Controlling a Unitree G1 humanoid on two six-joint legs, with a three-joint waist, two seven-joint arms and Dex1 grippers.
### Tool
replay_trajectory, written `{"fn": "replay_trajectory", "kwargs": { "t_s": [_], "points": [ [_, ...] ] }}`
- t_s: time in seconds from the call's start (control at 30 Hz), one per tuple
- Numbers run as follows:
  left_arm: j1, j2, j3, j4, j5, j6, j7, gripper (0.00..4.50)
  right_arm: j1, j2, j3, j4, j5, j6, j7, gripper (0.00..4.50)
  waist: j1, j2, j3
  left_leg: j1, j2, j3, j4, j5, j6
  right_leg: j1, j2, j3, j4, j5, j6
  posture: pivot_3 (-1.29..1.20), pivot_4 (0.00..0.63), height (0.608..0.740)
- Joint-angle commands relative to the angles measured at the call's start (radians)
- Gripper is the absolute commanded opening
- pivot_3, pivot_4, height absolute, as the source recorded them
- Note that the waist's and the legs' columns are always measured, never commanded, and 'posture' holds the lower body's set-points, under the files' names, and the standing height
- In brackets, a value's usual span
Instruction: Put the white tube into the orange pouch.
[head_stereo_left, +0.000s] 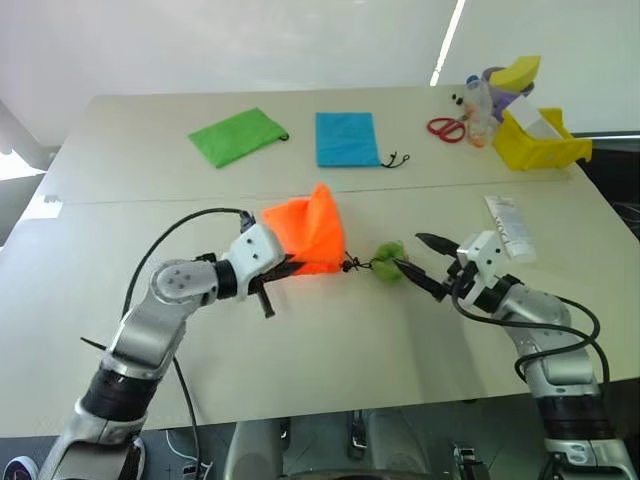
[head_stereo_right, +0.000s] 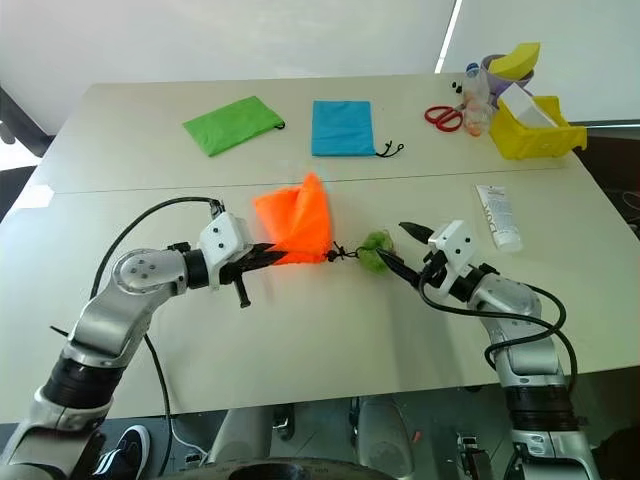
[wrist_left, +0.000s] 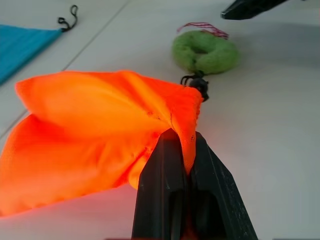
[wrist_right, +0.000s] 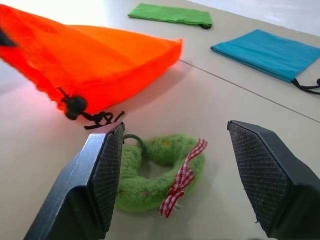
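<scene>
Left gripper (head_stereo_left: 287, 268), centre-left of head view, fingers pinched tight on edge of orange pouch (head_stereo_left: 308, 235), pouch lifted and bunched at frame centre. Right gripper (head_stereo_left: 424, 262), right of centre, fingers spread wide, holding nothing, just beside green fuzzy ring (head_stereo_left: 390, 261). White tube (head_stereo_left: 510, 228) lies flat on table (head_stereo_left: 330, 340), right side of frame, apart from both grippers.

A green pouch (head_stereo_left: 238, 136) and a blue pouch (head_stereo_left: 346, 138) are laid flat, side by side, at the far side of the table (head_stereo_left: 300, 350). A green fuzzy ring (wrist_right: 161, 170) tied with a red checked ribbon is seen near the middle. Red scissors (head_stereo_left: 446, 129), a small bottle (head_stereo_left: 479, 110) and a yellow bin (head_stereo_left: 538, 143) are gathered at the far right corner.
</scene>
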Motion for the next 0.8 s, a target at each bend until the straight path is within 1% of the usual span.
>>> {"fn": "replay_trajectory", "kwargs": {
  "t_s": [0.03,0.07,0.13,0.33,0.4,0.47,0.53,0.57,0.7,0.8],
  "points": [
    [0.036,0.063,0.035,-0.081,-0.067,0.010,-0.066,0.02,-0.015,0.003,-0.009,-0.008,0.006,-0.025,0.006,3.45,-0.001,0.000,0.000,0.000,0.000,0.000,0.000,0.000,0.000,0.000,0.000,0.000,0.000,0.000,0.000,0.00,0.150,0.736],
    [0.047,0.079,0.046,-0.098,-0.101,0.032,-0.084,0.02,-0.014,0.002,-0.009,-0.005,0.005,-0.028,0.008,3.45,-0.001,0.001,0.000,0.000,0.000,0.000,0.000,0.000,0.000,0.000,0.000,0.000,0.000,0.000,0.000,0.00,0.150,0.736],
    [0.063,0.103,0.053,-0.110,-0.125,0.033,-0.102,0.02,-0.014,0.001,-0.010,-0.001,0.004,-0.030,0.011,3.45,0.000,0.001,0.000,0.000,0.000,0.000,0.000,0.000,0.000,0.000,0.000,0.000,0.000,0.000,0.000,0.00,0.150,0.736],
    [0.066,0.128,0.071,-0.040,-0.107,-0.037,-0.093,0.02,-0.012,-0.001,-0.010,0.003,0.001,-0.035,0.012,3.45,0.002,0.001,0.001,0.000,0.001,0.000,0.000,0.000,0.000,-0.003,-0.001,0.000,-0.001,0.000,0.000,0.00,0.150,0.736],
    [0.047,0.093,0.065,0.006,-0.063,-0.103,-0.042,0.02,-0.016,0.000,-0.010,0.011,-0.003,-0.040,0.010,3.45,0.002,0.002,0.001,0.000,0.001,0.000,0.000,0.000,0.000,-0.003,-0.002,0.000,-0.001,0.000,0.000,0.00,0.150,0.736],
    [0.019,0.023,0.057,0.080,-0.016,-0.167,0.045,0.02,-0.021,-0.001,-0.009,0.023,-0.012,-0.051,0.006,3.45,0.005,0.003,0.001,0.000,0.001,0.000,-0.001,0.000,0.000,-0.003,-0.002,0.000,-0.001,0.000,0.000,0.00,0.150,0.736],
    [0.023,-0.027,0.019,0.116,0.018,-0.227,0.073,0.02,-0.030,0.002,-0.015,0.035,-0.019,-0.062,-0.006,3.45,0.004,0.003,0.001,0.000,0.001,0.000,0.000,0.000,0.000,-0.003,-0.002,0.000,-0.001,0.000,0.000,0.00,0.150,0.736],
    [0.027,-0.041,0.007,0.124,0.032,-0.246,0.078,0.02,-0.032,0.002,-0.016,0.039,-0.020,-0.065,-0.009,3.45,0.003,0.003,0.001,0.000,0.000,0.001,0.000,0.000,0.000,0.000,-0.003,0.000,-0.001,0.000,0.000,0.00,0.150,0.736],
    [0.033,-0.064,-0.046,0.124,0.073,-0.259,0.092,0.02,-0.030,-0.016,-0.029,0.030,-0.020,-0.067,-0.016,3.45,0.003,0.003,0.001,-0.001,-0.001,0.002,-0.001,0.000,0.003,-0.001,-0.002,0.000,-0.001,0.000,0.000,0.00,0.150,0.736],
    [0.042,-0.054,-0.040,0.132,0.072,-0.270,0.082,0.02,-0.007,-0.039,-0.053,-0.006,0.013,-0.033,0.003,3.45,0.003,0.004,0.001,-0.001,0.000,0.002,-0.001,0.000,0.003,-0.001,-0.001,0.000,-0.001,0.000,0.000,0.00,0.150,0.736]
  ]
}}
